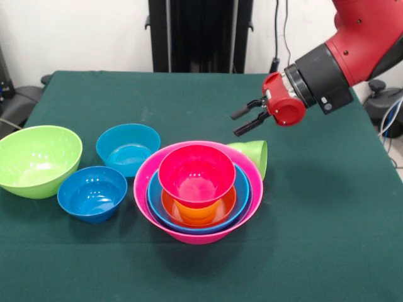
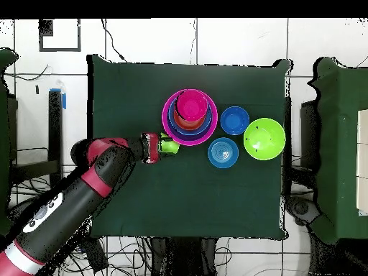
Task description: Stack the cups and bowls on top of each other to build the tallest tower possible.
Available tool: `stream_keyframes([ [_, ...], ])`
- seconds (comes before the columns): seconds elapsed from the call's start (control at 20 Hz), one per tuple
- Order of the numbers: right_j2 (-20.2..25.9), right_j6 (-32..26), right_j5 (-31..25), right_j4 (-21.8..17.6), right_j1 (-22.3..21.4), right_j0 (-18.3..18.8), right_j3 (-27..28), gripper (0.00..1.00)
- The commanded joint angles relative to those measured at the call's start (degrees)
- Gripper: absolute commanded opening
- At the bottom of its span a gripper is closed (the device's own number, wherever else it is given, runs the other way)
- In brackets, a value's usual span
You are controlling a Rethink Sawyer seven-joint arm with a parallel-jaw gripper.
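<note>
The gripper (image 1: 244, 121) is hovering with its two fingers apart and empty, pointing left above the table (image 1: 327, 239). To do this step well, it should be descending squarely over the lime green cup (image 1: 253, 153), closing across the rim without nudging the tower (image 1: 198, 192). That cup is lying tipped just below the gripper, touching the pink bowl's (image 1: 148, 182) far right rim.

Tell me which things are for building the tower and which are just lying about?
For the tower:
- nested stack in the big glossy pink plastic bowl
- red-pink plastic bowl on top of it
- lime green plastic cup, on its side behind the stack
- large lime green plastic bowl
- two loose blue plastic bowls
- the arm's tool

Just lying about:
- dark green tablecloth
</note>
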State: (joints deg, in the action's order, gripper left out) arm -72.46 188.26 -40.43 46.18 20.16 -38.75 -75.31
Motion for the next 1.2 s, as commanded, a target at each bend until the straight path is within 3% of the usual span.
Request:
stream_keyframes([
  [0.05, 10.4, 5.6, 3.1, -2.4, 1.0, 0.4, -1.0, 1.0],
  [0.1, 9.6, 6.0, 3.1, -2.7, 1.6, 0.2, -0.9, 0.0],
  [1.2, 9.7, 7.0, 1.2, -2.0, 0.9, -0.3, -0.7, 0.0],
])
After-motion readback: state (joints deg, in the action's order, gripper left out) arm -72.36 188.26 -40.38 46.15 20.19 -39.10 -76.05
